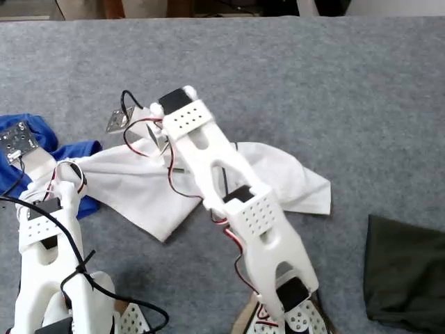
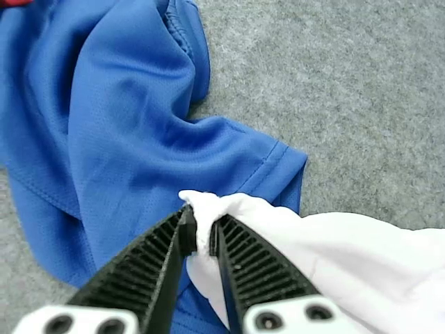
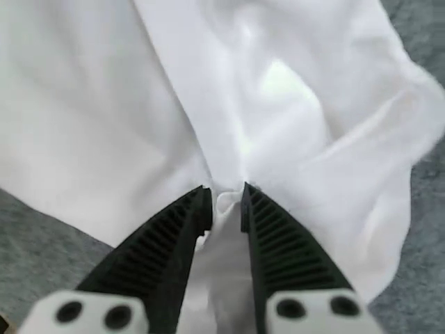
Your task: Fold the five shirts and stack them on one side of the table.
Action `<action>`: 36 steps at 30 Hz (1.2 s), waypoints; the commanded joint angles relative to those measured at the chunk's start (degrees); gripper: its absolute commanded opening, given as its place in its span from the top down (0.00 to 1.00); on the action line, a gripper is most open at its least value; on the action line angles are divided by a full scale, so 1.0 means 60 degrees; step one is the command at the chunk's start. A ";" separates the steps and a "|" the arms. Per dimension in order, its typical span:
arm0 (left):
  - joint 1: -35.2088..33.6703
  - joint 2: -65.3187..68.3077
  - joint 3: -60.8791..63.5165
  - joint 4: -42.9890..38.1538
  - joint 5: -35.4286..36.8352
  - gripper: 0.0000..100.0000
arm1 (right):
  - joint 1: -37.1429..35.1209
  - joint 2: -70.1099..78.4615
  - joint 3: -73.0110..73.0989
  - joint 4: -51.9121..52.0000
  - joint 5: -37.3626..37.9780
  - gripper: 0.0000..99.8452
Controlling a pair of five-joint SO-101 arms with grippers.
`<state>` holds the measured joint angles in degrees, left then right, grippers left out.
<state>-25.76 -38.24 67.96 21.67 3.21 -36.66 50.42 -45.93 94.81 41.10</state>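
Firmly, left hand (image 2: 201, 233) pinches the white shirt (image 1: 132, 188) as right hand closes on it, both outstretched.

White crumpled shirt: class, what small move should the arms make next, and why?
Probably pull the left gripper and right gripper apart to spread the white crumpled shirt: the left pinches bunched fabric and the right is closing on some, the left's corner over the blue mesh shirt.
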 commanded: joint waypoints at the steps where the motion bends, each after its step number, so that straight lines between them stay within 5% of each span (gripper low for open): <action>1: 0.0000 -0.0022 -0.0498 -0.0205 0.0015 0.98 | 0.0330 -0.0095 -0.0520 0.0044 0.0103 0.95; 22: 0.0000 -0.0022 -0.0498 -0.0205 0.0000 0.98 | 0.2088 -0.0227 -0.5429 0.1245 -0.0718 0.99; 36: 0.0015 -0.0183 -0.0630 -0.0117 0.0015 0.98 | 0.2147 -0.3201 -0.6088 0.1216 -0.1626 0.99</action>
<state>-25.76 -38.24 67.96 21.67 3.21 -24.26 38.55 -79.78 101.32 32.57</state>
